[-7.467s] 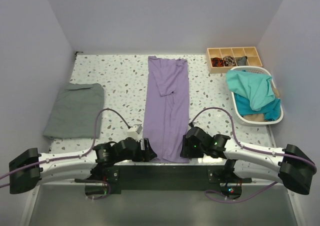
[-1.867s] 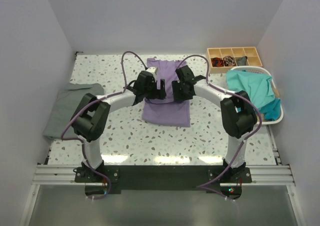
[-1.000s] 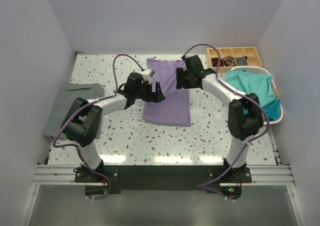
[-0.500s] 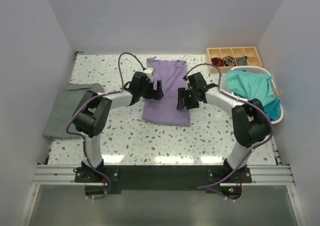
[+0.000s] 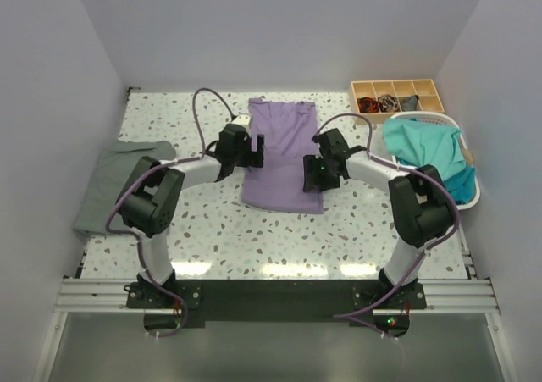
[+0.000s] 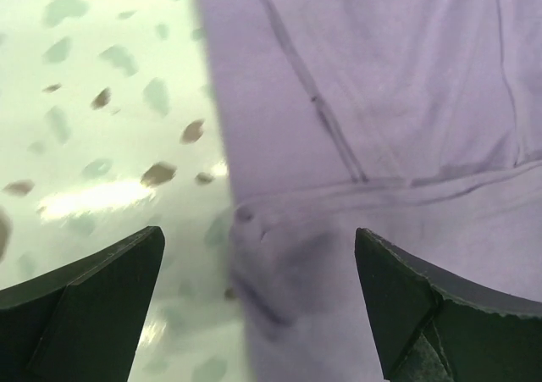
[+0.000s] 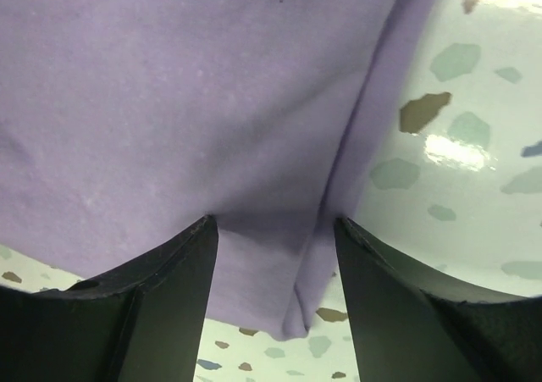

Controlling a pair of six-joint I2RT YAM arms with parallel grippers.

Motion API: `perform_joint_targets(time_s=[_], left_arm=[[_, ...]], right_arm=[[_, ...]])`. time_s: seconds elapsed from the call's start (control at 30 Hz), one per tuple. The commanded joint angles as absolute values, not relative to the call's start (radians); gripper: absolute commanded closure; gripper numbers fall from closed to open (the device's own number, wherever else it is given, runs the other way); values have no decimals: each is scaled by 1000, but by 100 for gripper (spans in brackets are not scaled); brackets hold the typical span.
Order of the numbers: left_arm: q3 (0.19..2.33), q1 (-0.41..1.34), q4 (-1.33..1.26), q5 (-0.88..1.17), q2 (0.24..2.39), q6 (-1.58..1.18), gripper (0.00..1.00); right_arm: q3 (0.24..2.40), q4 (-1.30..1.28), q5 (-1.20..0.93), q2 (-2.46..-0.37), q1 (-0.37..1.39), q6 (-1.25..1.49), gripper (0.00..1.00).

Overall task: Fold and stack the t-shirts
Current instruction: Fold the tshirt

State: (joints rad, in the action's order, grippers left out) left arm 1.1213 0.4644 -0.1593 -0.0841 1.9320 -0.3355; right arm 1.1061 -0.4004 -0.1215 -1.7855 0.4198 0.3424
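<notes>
Lavender t-shirt (image 5: 282,153) lies folded into a tall rectangle in the middle of the speckled tabletop (image 5: 203,221), toward the far edge. Both arms reach in over it from the near side.

The left pincer (image 5: 252,152) is at the shirt's left edge. Its fingers (image 6: 93,297) are spread wide apart, and the cloth's edge and a seam line show between them. Nothing is gripped.

The right pincer (image 5: 315,172) is at the shirt's right edge, close to its near corner. Its fingers (image 7: 144,314) are also apart, with the folded edge of the cloth lying between them, not pinched.

A grey t-shirt (image 5: 127,183) lies folded at the left edge of the tabletop, well apart from the lavender one. At the right, teal t-shirts (image 5: 428,149) are heaped in a white basket (image 5: 423,118). A wooden compartment tray (image 5: 398,88) sits just beyond the basket, in the far right corner.
</notes>
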Motion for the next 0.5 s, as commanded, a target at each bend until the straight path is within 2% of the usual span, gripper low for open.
perform_joint_targets(time_s=[0.0, 0.3, 0.47], left_arm=[[1001, 454, -181, -215, 1714, -318, 0], [596, 488, -302, 18, 1421, -466, 0], [491, 555, -350, 2, 1382, -506, 1]], right_arm=[[1100, -425, -43, -1662, 419, 315, 37], [982, -413, -146, -1543, 417, 347, 36], [908, -374, -156, -1513, 417, 368, 36]])
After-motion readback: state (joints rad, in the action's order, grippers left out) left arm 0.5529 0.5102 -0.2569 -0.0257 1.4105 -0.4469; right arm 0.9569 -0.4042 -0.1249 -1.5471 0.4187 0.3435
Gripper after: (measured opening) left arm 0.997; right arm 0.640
